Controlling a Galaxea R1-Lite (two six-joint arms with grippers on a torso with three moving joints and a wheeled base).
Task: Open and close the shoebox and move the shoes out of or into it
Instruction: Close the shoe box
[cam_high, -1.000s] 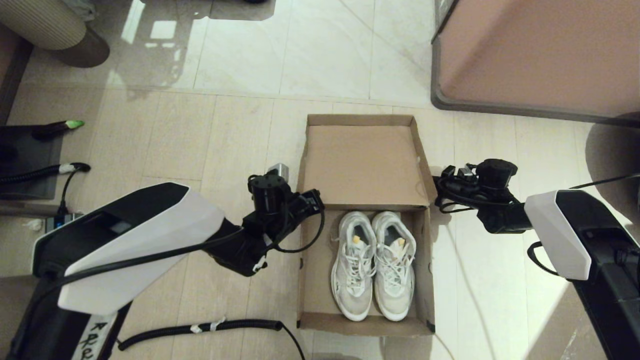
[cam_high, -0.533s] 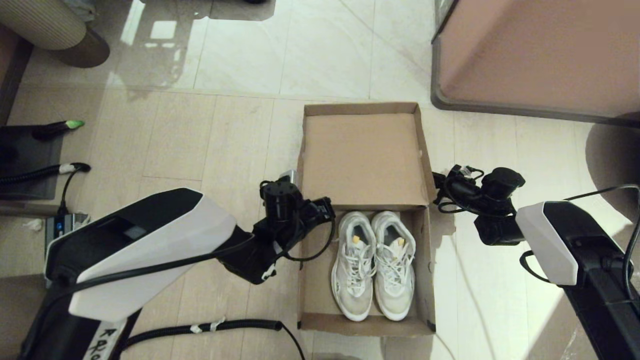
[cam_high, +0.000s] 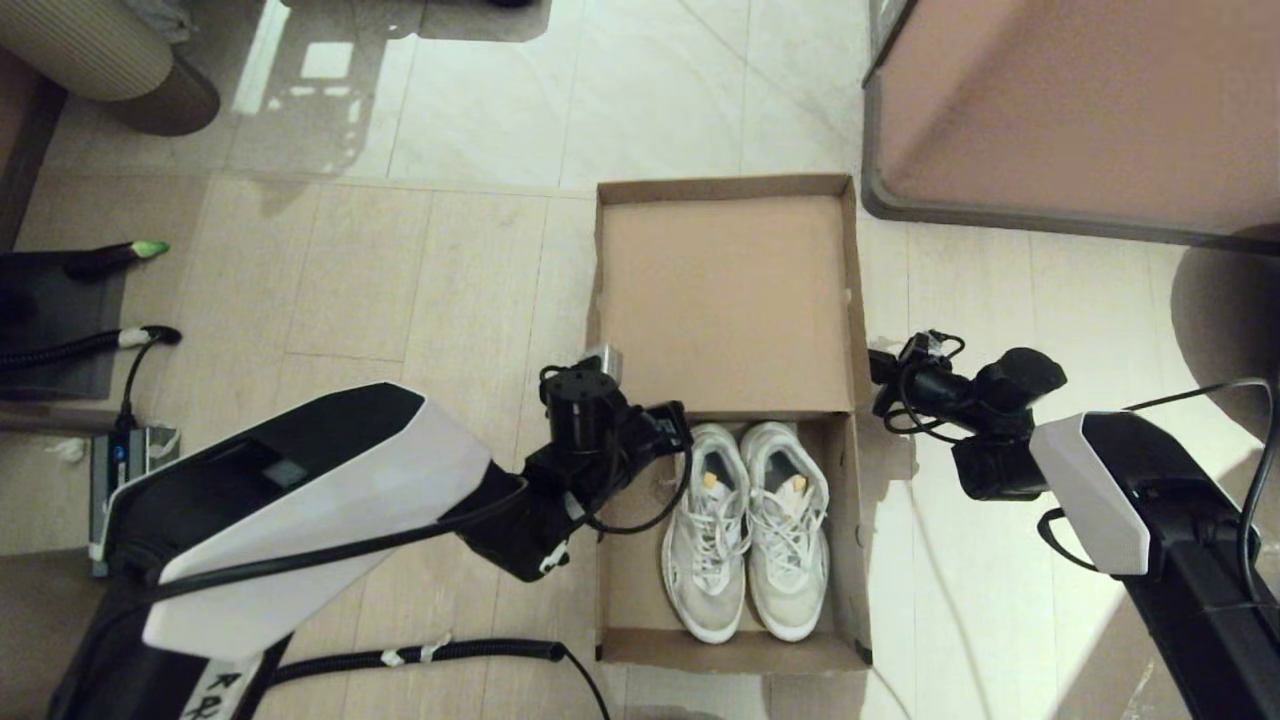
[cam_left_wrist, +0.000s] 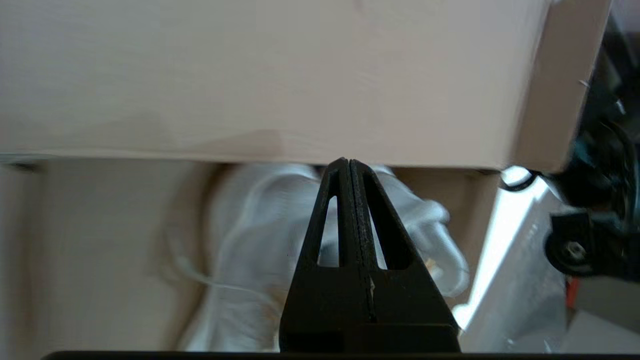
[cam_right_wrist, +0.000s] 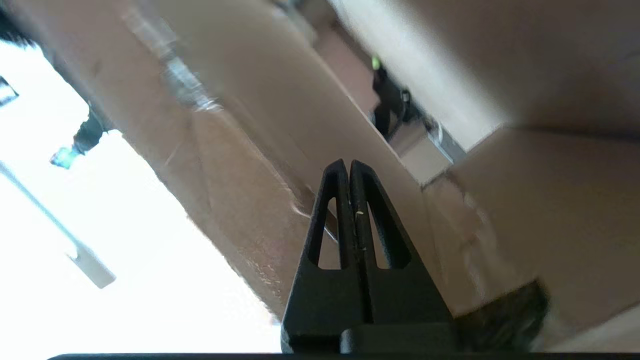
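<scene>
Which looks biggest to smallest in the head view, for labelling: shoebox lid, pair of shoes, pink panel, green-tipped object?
1. Pink panel, though cut off by the frame.
2. Shoebox lid.
3. Pair of shoes.
4. Green-tipped object.

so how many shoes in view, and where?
2. The left shoe and the right shoe lie side by side in the open shoebox, toes toward the robot. Their heels touch the raised lid's edge; nothing suggests more underneath.
</scene>
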